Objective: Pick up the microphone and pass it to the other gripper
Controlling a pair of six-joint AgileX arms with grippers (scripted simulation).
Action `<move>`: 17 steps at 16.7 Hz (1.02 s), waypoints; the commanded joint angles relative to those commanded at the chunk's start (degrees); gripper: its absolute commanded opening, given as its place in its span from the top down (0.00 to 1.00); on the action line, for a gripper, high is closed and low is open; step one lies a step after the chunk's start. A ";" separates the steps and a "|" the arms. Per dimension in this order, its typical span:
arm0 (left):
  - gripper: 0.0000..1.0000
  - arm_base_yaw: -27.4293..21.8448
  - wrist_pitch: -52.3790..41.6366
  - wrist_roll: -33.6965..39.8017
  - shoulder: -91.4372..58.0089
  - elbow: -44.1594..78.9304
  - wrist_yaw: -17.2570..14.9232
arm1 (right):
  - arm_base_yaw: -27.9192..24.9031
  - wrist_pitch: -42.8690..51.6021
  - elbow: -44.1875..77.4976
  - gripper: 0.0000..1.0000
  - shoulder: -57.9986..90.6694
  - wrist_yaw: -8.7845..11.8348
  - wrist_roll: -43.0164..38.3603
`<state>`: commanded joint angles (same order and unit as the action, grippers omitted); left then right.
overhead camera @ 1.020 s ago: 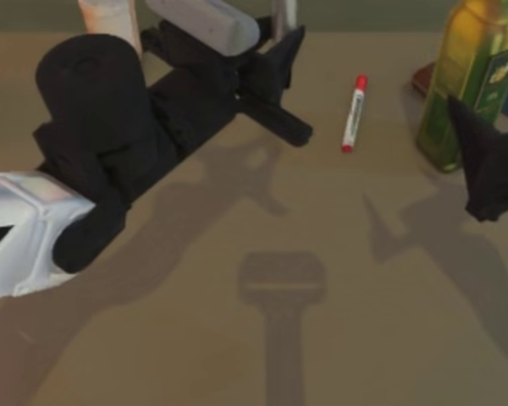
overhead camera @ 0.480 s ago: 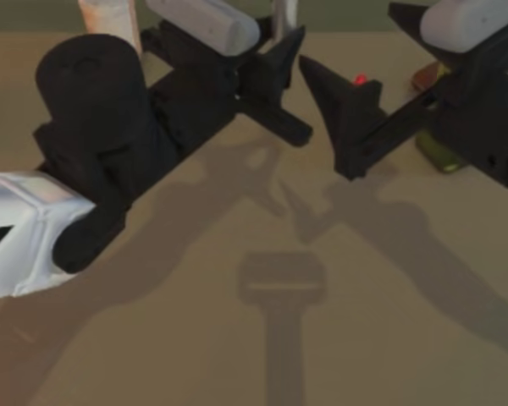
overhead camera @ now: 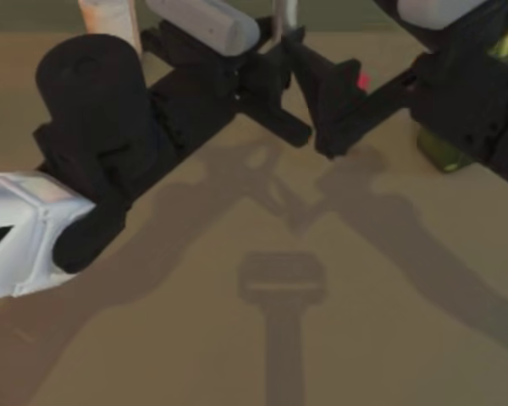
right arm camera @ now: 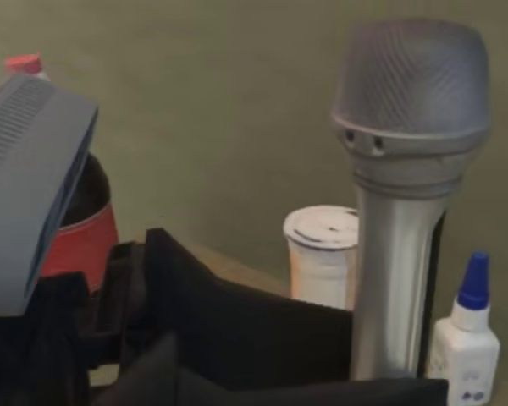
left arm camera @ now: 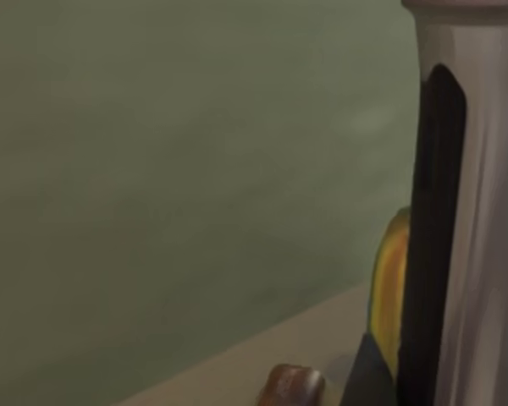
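Left hand [overhead camera: 281,63] is clenched on the microphone [right arm camera: 406,169], held upright; right hand [overhead camera: 322,101] is spread beside it; handover pending: closure on the handle is required next

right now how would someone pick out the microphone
Look at the back edge of the table, where the two black arms meet. The microphone stands upright there, held at the left tool. Its round grey mesh head on a silvery handle sets it apart from the white cup and the blue-capped bottle.

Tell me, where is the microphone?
The microphone stands upright at the top view's far edge, held in the left gripper, with the right gripper beside it.
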<state>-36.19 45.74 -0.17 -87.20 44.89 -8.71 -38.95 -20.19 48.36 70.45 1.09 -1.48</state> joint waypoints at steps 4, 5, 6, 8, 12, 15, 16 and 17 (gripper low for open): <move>1.00 0.00 0.00 0.00 0.00 0.00 0.00 | -0.19 -2.99 8.30 0.00 11.87 -0.37 -0.05; 1.00 0.00 0.00 0.00 0.00 0.00 0.00 | -0.21 -3.66 10.18 0.00 14.56 -0.42 -0.05; 1.00 0.00 0.00 0.00 0.00 0.00 0.00 | -0.23 -4.20 11.80 0.00 16.66 -0.45 -0.06; 1.00 0.00 0.00 0.00 0.00 0.00 0.00 | -0.22 -4.83 13.84 0.00 19.06 -0.48 -0.07; 1.00 0.00 0.00 0.00 0.00 0.00 0.00 | -0.22 -4.90 14.09 0.00 19.34 -0.49 -0.07; 1.00 0.00 0.00 0.00 0.00 0.00 0.00 | -0.22 -4.90 14.09 0.23 19.34 -0.49 -0.07; 1.00 0.00 0.00 0.00 0.00 0.00 0.00 | -0.22 -4.90 14.09 0.30 19.34 -0.49 -0.07; 1.00 0.00 0.00 0.00 0.00 0.00 0.00 | -0.22 -4.90 14.09 0.38 19.34 -0.49 -0.07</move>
<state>-36.19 45.74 -0.17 -87.20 44.89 -8.71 -39.17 -25.10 62.45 89.80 0.60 -1.55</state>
